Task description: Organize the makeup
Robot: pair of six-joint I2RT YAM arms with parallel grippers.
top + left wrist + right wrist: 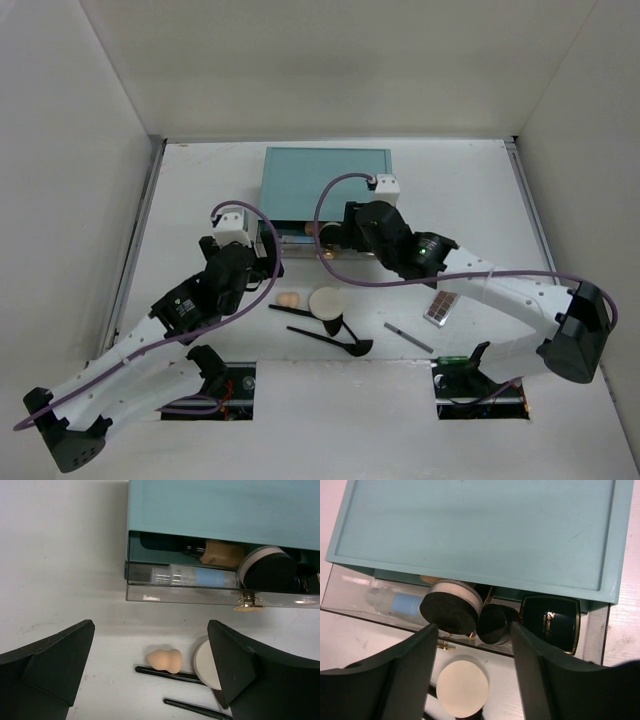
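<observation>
**Both claws empty at the open drawer**

The left claw [151, 630] gapes wide and holds nothing, hanging over the white worktop [60, 555]. Just under it lie a peach egg-shaped sponge [164, 660], a round cream puff [204, 665] and two thin black brushes [170, 675]. Beyond, the clear plastic drawer [200, 594] juts from the teal box [225, 505]. It holds a clear bottle [195, 575], a tan tube [222, 552] and a round black jar [267, 571]. The right claw [473, 627] is partly open and empty, poised at the drawer front above the puff. Off to the right, a small rectangular palette [440, 309] and a slim grey pencil [408, 337] lie near each other on the worktop.
</observation>
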